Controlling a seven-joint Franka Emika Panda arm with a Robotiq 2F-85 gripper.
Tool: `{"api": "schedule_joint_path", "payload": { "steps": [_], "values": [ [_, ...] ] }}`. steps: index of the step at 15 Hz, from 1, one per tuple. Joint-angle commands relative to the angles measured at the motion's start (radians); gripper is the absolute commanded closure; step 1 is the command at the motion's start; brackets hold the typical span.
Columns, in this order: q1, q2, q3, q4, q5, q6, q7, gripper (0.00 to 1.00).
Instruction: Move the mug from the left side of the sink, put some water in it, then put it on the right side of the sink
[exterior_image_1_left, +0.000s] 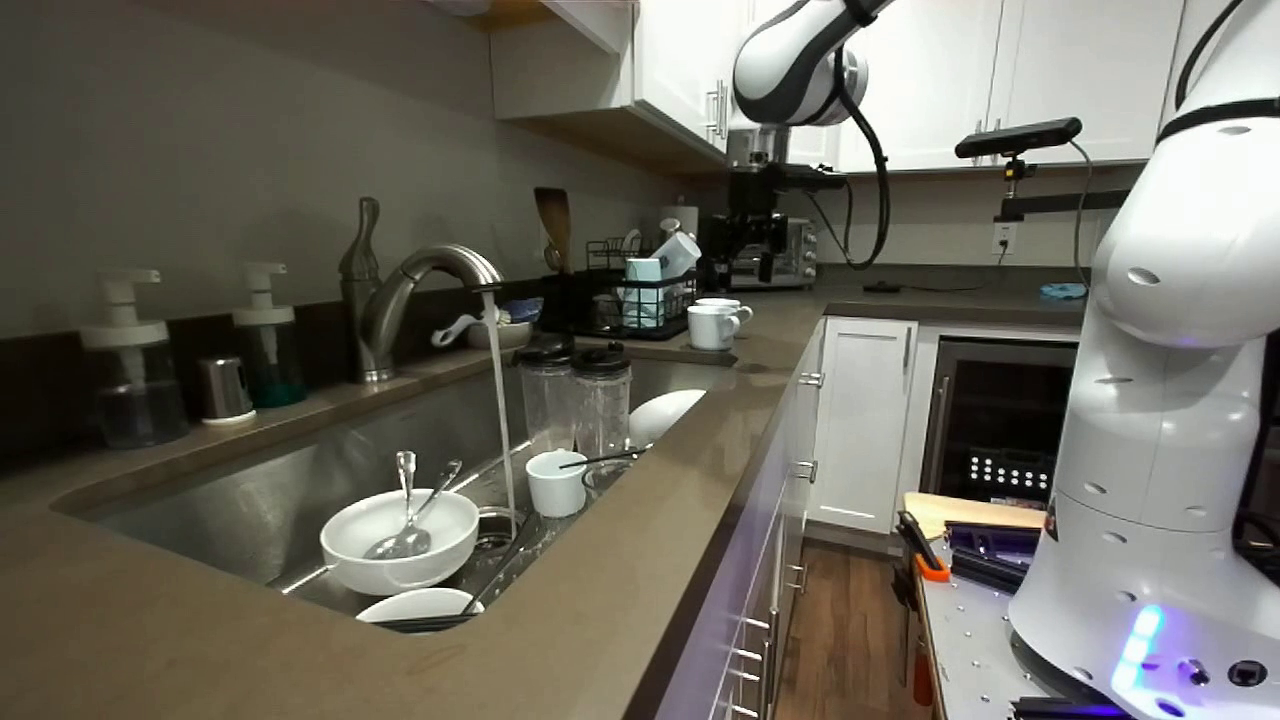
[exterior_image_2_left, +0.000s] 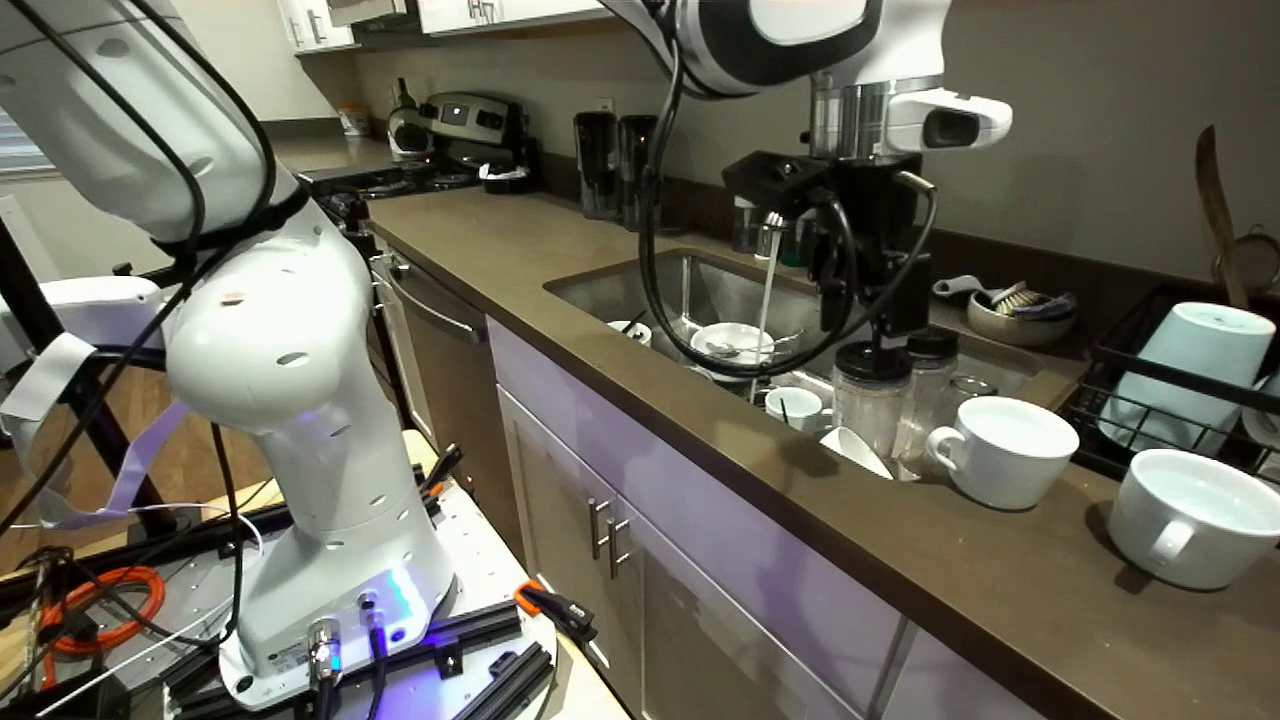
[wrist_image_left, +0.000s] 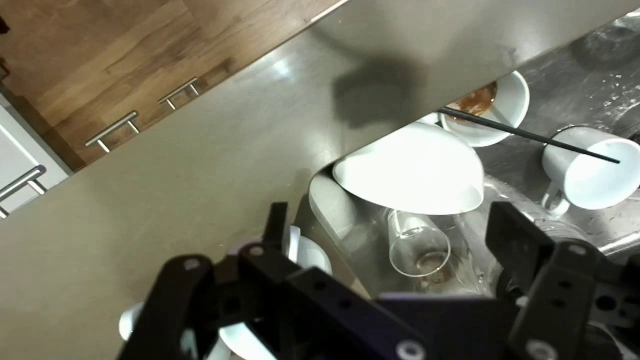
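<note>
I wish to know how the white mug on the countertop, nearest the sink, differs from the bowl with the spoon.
The mug stands on the countertop, while the bowl sits in the sink. The mug has a loop handle; the bowl shows none. The bowl holds metal utensils, but none sticks out of the mug. Both are white and mouth-up.

Grey-brown counter (exterior_image_1_left: 690, 460) runs long here, sink (exterior_image_1_left: 240, 510) cut right into it. By basin's corner, white mug (exterior_image_2_left: 1010, 460); second mug (exterior_image_2_left: 1205, 515) near it, both handles toward front edge, black rack (exterior_image_2_left: 1190, 378) just beside. Back edge, in order: bowl (exterior_image_2_left: 1015, 325), faucet (exterior_image_1_left: 378, 330), soap bottle (exterior_image_1_left: 268, 350), steel cylinder (exterior_image_1_left: 226, 388), another bottle (exterior_image_1_left: 135, 385). Then two tall dark jars (exterior_image_2_left: 597, 170), upright. Far corner: toaster oven (exterior_image_1_left: 805, 250), it seems, part-hidden.
</note>
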Motion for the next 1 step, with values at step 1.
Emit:
{"api": "schedule_joint_path", "payload": {
  "steps": [1],
  "values": [
    [0.005, -0.018, 0.0, -0.01, 0.0, -0.001, 0.0, 0.0]
  ]
}}
